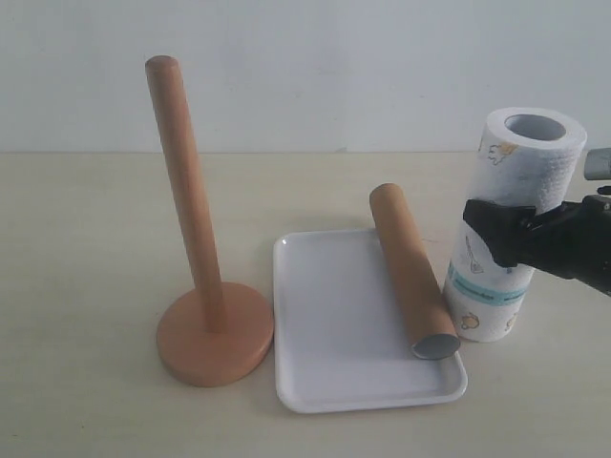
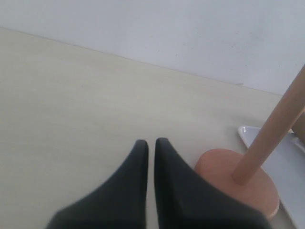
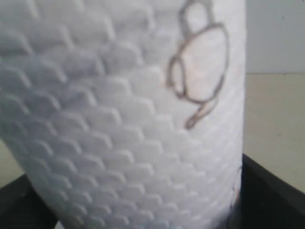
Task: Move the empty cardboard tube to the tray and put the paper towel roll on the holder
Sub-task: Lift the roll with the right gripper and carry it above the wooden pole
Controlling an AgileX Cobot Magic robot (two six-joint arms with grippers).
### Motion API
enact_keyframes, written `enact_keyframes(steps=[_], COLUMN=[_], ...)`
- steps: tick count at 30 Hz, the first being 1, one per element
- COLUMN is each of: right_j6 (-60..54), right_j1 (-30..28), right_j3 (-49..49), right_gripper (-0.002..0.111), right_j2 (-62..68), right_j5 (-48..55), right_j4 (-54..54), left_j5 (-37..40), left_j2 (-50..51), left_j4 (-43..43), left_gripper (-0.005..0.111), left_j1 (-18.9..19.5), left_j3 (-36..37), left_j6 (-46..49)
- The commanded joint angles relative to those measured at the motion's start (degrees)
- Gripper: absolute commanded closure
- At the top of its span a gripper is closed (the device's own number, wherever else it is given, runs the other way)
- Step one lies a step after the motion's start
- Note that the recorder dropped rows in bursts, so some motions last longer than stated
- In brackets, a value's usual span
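Tube step looks done, cardboard tube [image 1: 412, 277] lies in tray [image 1: 325, 382]; roll step pending: paper towel roll [image 1: 523, 162] tilted beside tray, opposite side from holder [image 1: 191, 219], R gripper [image 1: 498, 234] clamped round its mid, post bare, L gripper [image 2: 151, 148] pinched shut, empty.

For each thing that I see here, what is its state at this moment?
holder: upright, post bare.
tray: flat, holding the tube.
empty cardboard tube: lying on the tray, along its right side.
paper towel roll: on end, slightly tilted, beside the tray.
right tool: shut on the roll.
left tool: shut, empty.
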Motion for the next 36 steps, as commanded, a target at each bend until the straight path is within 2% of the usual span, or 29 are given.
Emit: enact_keyframes(steps=[1, 5, 16, 19, 25, 28, 31, 33, 36], right_j6=[-1.09, -2.92, 3.5, 9.52, 31.29, 38.48, 40.65, 40.82, 39.09], right_j1=[0.0, 0.0, -0.05, -0.05, 0.0, 2.83, 9.46, 15.17, 23.77], right_j3=[-0.17, -0.17, -0.32, -2.86, -12.76, -18.05, -23.02, -26.01, -30.82], right_gripper=[0.108, 0.108, 0.108, 0.108, 0.108, 0.108, 0.108, 0.108, 0.108], right_j2=[-0.35, -4.66, -23.64, -28.86, -34.68, -34.82, -34.63, -34.63, -34.46], right_j5=[-0.34, -0.33, 2.94, 5.02, 6.39, 5.69, 6.27, 9.77, 20.7], right_j4=[-0.88, -0.32, -0.32, -4.85, -24.81, -28.56, -28.74, -28.74, -28.62], left_j5=[-0.82, -0.82, -0.82, -0.82, -0.82, -0.82, -0.82, -0.82, -0.82], left_j2=[-0.21, -0.21, -0.21, -0.21, -0.21, -0.21, -0.21, -0.21, -0.21], left_j4=[-0.45, -0.45, -0.45, -0.45, -0.45, -0.45, -0.45, -0.45, -0.45], left_gripper=[0.103, 0.103, 0.103, 0.103, 0.103, 0.103, 0.103, 0.103, 0.103], left_j1=[0.14, 0.14, 0.14, 0.14, 0.14, 0.14, 0.14, 0.14, 0.14], left_j3=[0.2, 0.2, 0.2, 0.2, 0.2, 0.2, 0.2, 0.2, 0.2], left_j6=[0.32, 0.32, 0.32, 0.32, 0.32, 0.32, 0.32, 0.32, 0.32])
